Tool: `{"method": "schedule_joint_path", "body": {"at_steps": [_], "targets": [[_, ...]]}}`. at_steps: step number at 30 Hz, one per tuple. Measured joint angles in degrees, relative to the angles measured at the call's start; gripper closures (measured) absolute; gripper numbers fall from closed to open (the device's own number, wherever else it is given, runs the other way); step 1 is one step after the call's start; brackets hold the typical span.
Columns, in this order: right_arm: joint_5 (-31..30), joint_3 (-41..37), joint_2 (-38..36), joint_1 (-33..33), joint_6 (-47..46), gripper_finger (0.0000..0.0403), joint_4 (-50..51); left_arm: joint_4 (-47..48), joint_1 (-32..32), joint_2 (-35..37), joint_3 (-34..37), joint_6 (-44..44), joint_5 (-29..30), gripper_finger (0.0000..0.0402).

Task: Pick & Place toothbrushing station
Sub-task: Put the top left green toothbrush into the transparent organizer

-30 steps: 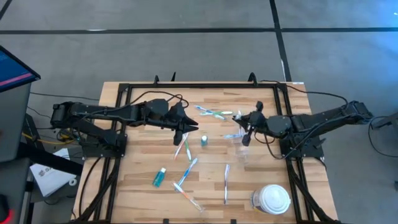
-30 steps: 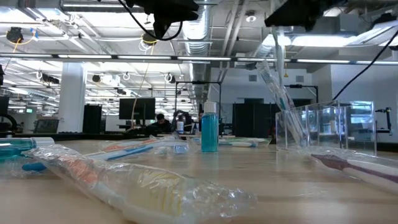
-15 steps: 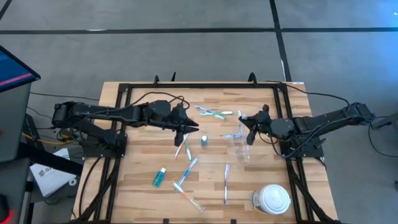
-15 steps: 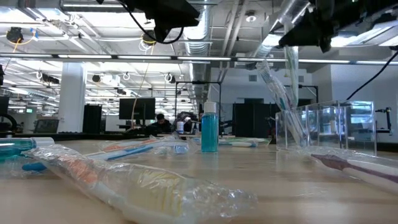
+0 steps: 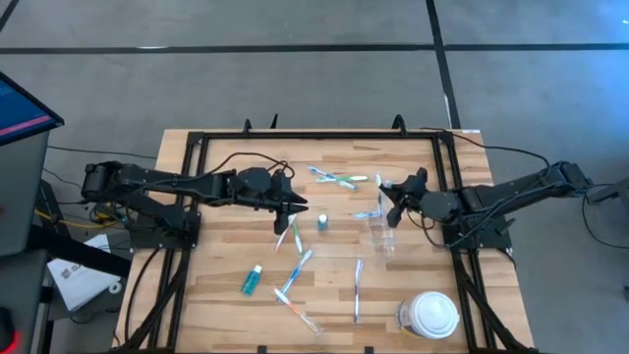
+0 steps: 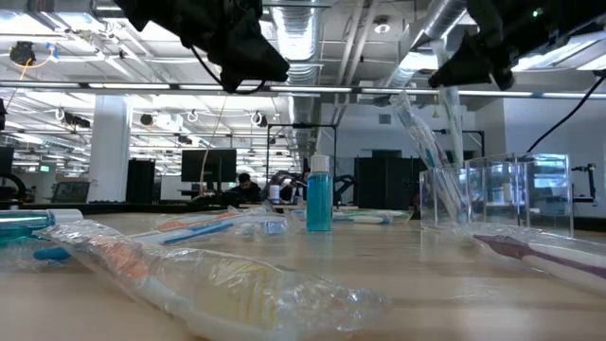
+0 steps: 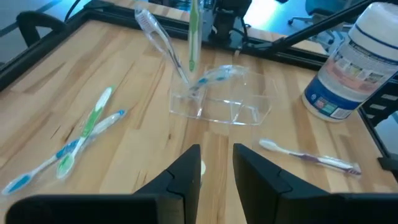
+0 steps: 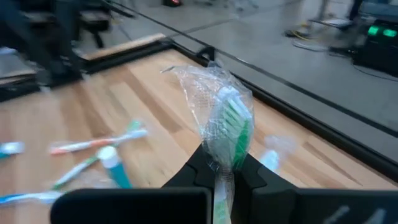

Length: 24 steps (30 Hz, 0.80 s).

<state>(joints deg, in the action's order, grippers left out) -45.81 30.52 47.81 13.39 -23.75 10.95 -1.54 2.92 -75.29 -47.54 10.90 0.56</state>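
Risk here is the wrapped green toothbrush snagging the clear cup rim, since the right gripper, fingers clamped on it, hangs just above (bristles show through the crinkly wrapper). Left gripper, fingers half-open and empty, hovers mid-surface over scattered brushes.

My two arms are dark, almost black, built of slim jointed links on black frame mounts at either side of the bench. Loose black cables loop along the left arm. The left hand and the right hand each end in two blocky matte black fingers.
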Motion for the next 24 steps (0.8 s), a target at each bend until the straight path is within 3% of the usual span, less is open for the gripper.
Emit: {"method": "schedule_joint_path", "body": {"at_steps": [24], "targets": [[-2.2,0.0,12.2,0.0,-6.3,0.0389,-2.2,-0.8,0.0,0.0,0.6,0.0,-0.1,0.0312]]}}
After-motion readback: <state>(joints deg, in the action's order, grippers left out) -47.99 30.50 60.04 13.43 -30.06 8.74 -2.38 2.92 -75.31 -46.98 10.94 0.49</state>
